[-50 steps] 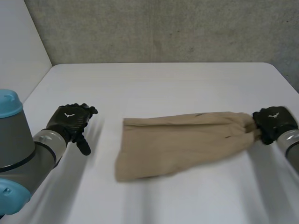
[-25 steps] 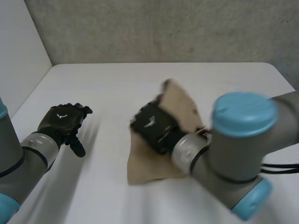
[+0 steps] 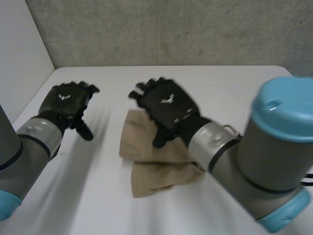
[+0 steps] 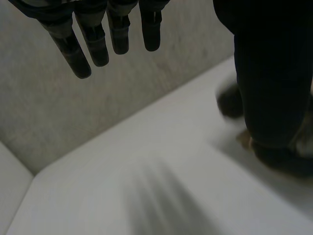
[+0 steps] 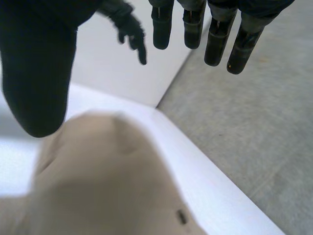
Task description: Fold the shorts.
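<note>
The tan shorts (image 3: 157, 172) lie folded over themselves near the middle of the white table (image 3: 234, 88). My right hand (image 3: 167, 108) hovers over their far left part, open, with its fingers spread and nothing in them. In the right wrist view the shorts (image 5: 107, 181) lie under the palm, below straight fingers (image 5: 215, 36). My left hand (image 3: 67, 102) hangs over bare table to the left of the shorts, open and empty. In its own wrist view its fingers (image 4: 98, 41) are straight above the table.
A grey wall (image 3: 171, 29) runs along the table's far edge and a white wall (image 3: 19, 58) closes off the left side. My right arm (image 3: 259, 161) reaches across the near right part of the table. The table's corner (image 5: 161, 115) lies beyond the shorts.
My right hand carried the right end of the shorts leftward over the rest, folding them, then let go and opened. My left hand drifted slightly higher.
</note>
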